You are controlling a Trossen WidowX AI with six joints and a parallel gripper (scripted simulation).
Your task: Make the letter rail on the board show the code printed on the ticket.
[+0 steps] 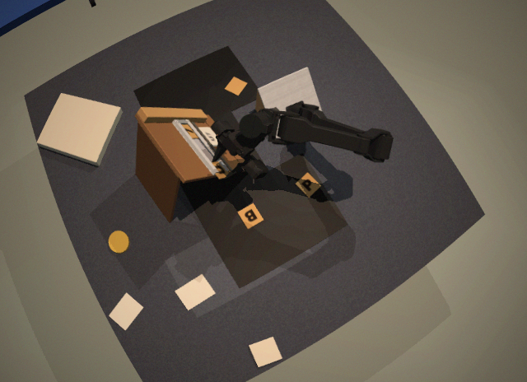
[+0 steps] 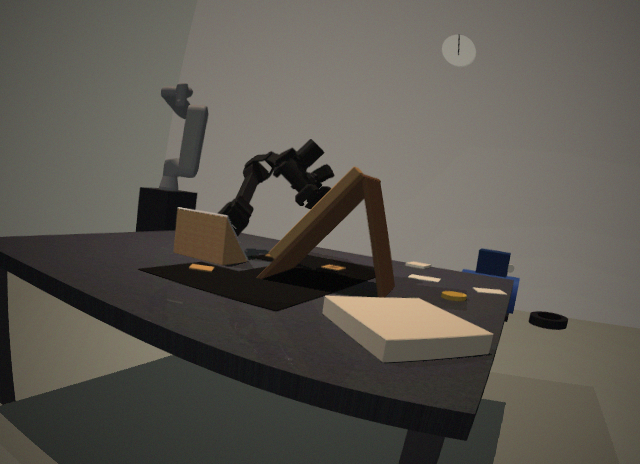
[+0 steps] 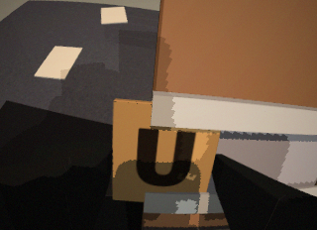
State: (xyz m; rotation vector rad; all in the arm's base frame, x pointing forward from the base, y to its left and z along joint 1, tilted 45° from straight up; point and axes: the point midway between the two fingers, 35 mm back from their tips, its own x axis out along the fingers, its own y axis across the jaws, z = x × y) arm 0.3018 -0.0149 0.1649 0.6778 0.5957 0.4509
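Now the tool (image 1: pixel 224 159) (image 3: pixel 164 159) pinches the U (image 1: pixel 220 170) (image 3: pixel 165 158) at the open end of the rail (image 1: pixel 195 146) (image 3: pixel 233 113), partly in. Feeding it in seems the current step; next calls for a straight push along the rail, then release. P (image 1: pixel 308 184) and B (image 1: pixel 250 216) lie apart from the rail.

A yellow disc (image 1: pixel 118 241) (image 2: pixel 453 295) lies near a thick pale slab (image 1: pixel 79 128) (image 2: pixel 408 322) (squarish, flat).
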